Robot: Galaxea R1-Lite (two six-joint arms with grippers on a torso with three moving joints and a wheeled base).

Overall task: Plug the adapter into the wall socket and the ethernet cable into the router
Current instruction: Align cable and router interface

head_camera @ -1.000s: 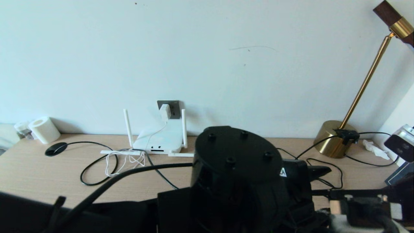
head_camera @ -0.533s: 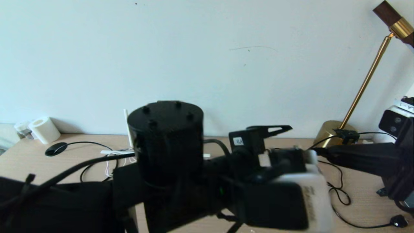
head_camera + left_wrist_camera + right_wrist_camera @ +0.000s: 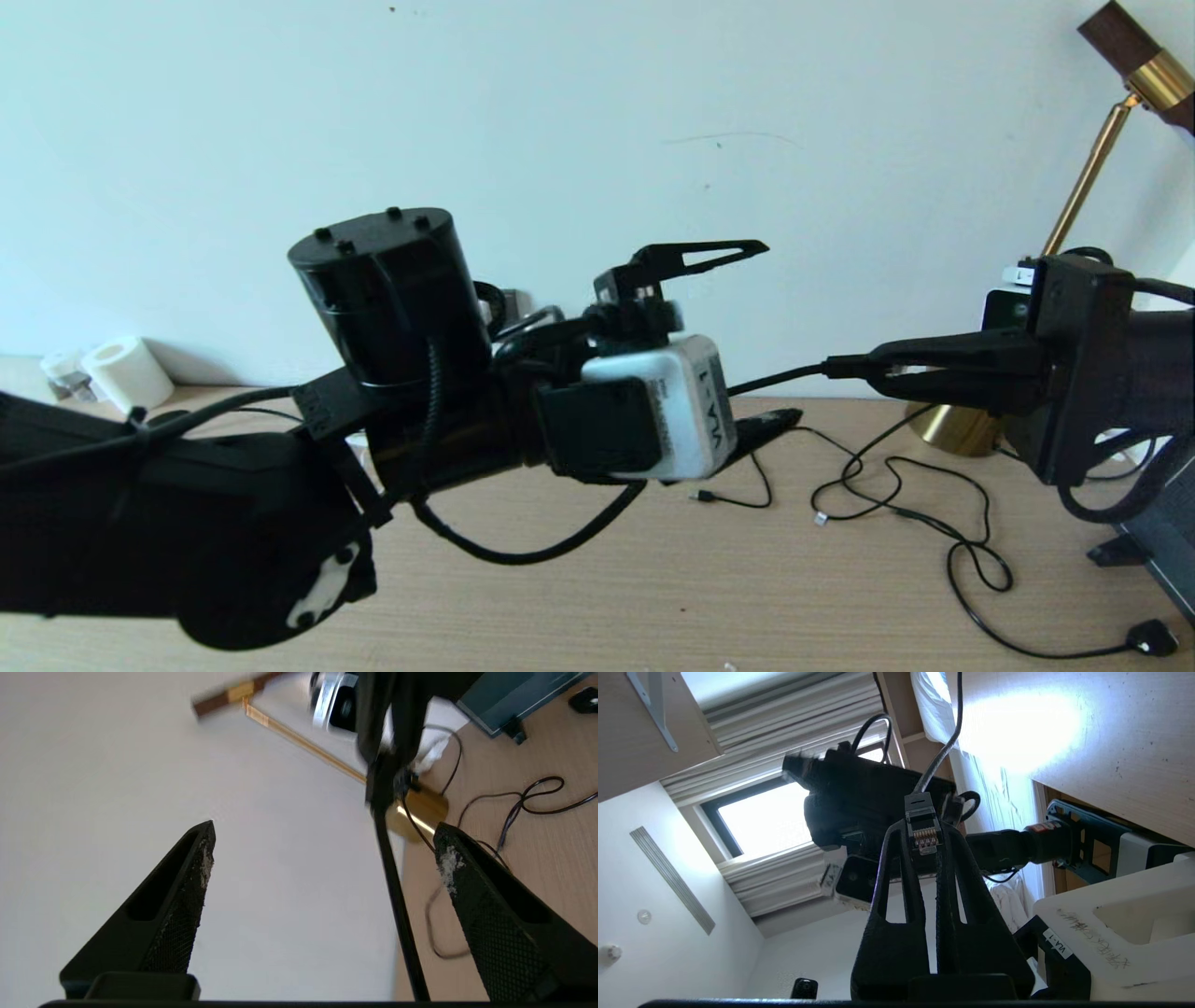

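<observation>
Right wrist view: right gripper (image 3: 924,833) fingers pinch the cable (image 3: 921,826) plug at their tips, so it could twist. Left gripper (image 3: 322,858) fingers spread, empty.

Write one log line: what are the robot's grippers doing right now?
left gripper: open, raised, empty | right gripper: shut on ethernet cable connector, lifted above desk

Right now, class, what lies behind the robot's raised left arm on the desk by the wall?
In the head view, only a corner of the wall socket shows past the left arm. The router and adapter cannot be seen there: the arm covers them. Farther left, a paper roll stands uncovered.
</observation>
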